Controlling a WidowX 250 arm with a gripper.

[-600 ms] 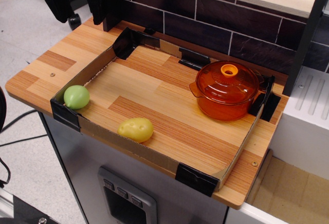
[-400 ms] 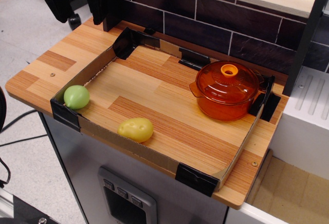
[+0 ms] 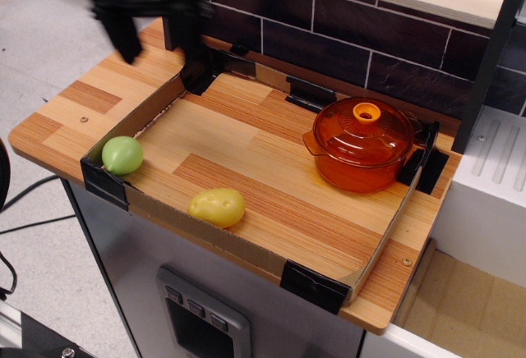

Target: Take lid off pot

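Observation:
The translucent orange pot [image 3: 355, 169] stands at the back right of the cardboard-walled tray [image 3: 246, 247]. The domed orange lid [image 3: 362, 130] sits on the pot, with its lighter ring knob [image 3: 366, 112] at the centre. My black gripper [image 3: 160, 50] is blurred at the upper left, over the tray's back-left corner and far from the pot. Its two fingers [image 3: 126, 39] hang down wide apart with nothing between them.
A green fruit [image 3: 122, 154] lies in the tray's left corner and a yellow fruit [image 3: 217, 207] by the front wall. A dark tiled wall [image 3: 345, 38] runs behind the tray. A white unit [image 3: 493, 185] stands to the right.
The gripper has moved right and down toward the tray's back-left corner and is motion-blurred. The pot, lid and fruits have not moved.

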